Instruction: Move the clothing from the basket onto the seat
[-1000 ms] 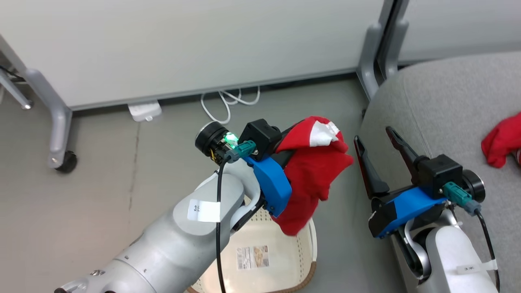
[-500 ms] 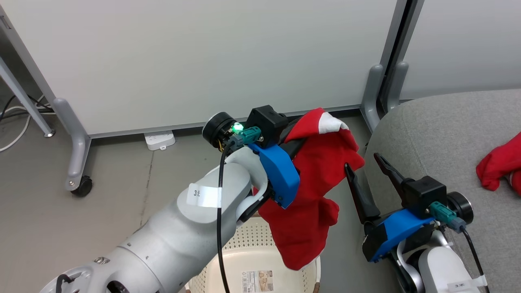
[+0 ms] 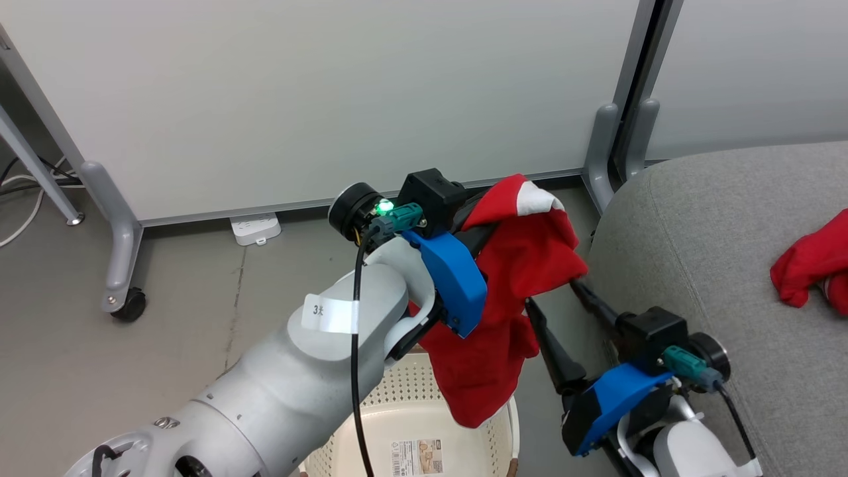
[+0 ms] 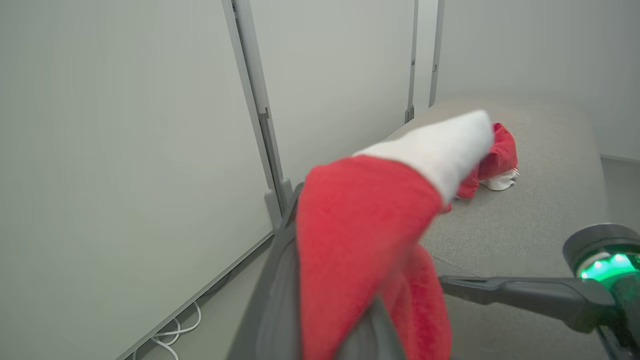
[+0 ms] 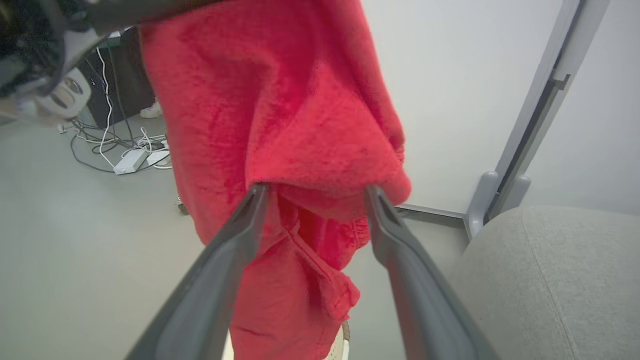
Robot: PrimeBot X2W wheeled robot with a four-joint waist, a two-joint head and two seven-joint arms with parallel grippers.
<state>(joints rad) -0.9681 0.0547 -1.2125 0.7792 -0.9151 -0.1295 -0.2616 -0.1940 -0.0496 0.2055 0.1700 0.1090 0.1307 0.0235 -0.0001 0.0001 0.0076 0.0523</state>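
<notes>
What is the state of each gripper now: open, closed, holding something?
Left gripper: closed, holding a red garment above the basket.
Right gripper: open, holding nothing, tips near that garment.

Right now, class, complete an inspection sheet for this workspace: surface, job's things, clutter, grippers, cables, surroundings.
Surface: grey floor; light grey seat at the right.
Job's things: held garment, red with a white panel, hangs from the left gripper above the basket; second garment, red, lies on the seat.
Clutter: white power strip by the partition.
Grippers: left gripper shut on the held garment; right gripper open, fingertips at the garment's lower fold.
Cables: white and dark cables on the floor; black cable along the left arm.
Surroundings: pale partition panels on grey feet, one caster.
</notes>
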